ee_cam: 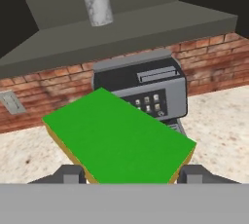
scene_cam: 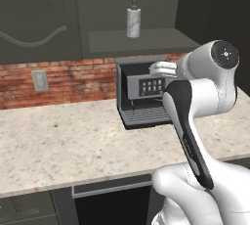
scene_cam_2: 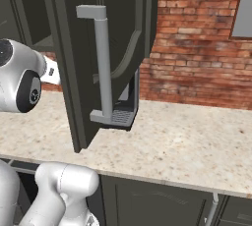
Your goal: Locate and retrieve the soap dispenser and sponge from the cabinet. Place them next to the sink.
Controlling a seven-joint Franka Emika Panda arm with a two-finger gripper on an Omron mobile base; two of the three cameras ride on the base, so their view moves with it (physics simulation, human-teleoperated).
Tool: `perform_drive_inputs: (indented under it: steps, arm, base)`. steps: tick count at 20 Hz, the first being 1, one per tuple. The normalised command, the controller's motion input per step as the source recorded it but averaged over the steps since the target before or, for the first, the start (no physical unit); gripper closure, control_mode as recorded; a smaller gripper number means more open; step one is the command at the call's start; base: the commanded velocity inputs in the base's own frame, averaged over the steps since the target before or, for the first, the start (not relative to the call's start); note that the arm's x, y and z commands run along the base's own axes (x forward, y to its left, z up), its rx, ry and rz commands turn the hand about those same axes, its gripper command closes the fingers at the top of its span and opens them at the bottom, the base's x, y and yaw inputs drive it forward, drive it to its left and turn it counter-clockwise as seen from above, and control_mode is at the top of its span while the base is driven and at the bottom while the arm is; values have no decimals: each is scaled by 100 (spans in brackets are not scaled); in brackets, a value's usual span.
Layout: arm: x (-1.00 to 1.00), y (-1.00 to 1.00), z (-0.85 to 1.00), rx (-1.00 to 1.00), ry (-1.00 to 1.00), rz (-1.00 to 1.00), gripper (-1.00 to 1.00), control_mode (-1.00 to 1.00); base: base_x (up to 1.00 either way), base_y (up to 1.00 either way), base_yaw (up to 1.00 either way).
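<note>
- A speckled beige stone counter (scene_cam: 73, 141) runs along a red brick wall (scene_cam: 73, 75), with dark lower cabinet fronts below it.
- A grey outlet plate (scene_cam: 40, 80) sits on the brick at the left.
- A grey coffee machine (scene_cam: 141, 94) stands on the counter against the wall, directly below the open cabinet (scene_cam: 146, 43).
- The cabinet's dark door (scene_cam_2: 106, 48) hangs swung open, its long grey handle (scene_cam_2: 102, 63) upright.
- On the cabinet's flat shelf the soap dispenser (scene_cam: 133, 18) stands upright, alone, toward the shelf's left part.
- The sponge (ee_cam: 119, 138) is out of the cabinet, green face up, yellow layer at its edges.
- The gripper (ee_cam: 131, 175) grasps the sponge between its two fingers (ee_cam: 70, 173), held in the air in front of the coffee machine, below the shelf.
</note>
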Motion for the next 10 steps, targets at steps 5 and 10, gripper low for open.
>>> perform_drive_inputs:
  steps: [5, 10]
  arm:
    - [0, 0, 0, 0, 0, 0, 100, -100]
    - [0, 0, 0, 0, 0, 0, 100, 100]
  base:
    - [0, 0, 0]
    - [-20, 0, 0]
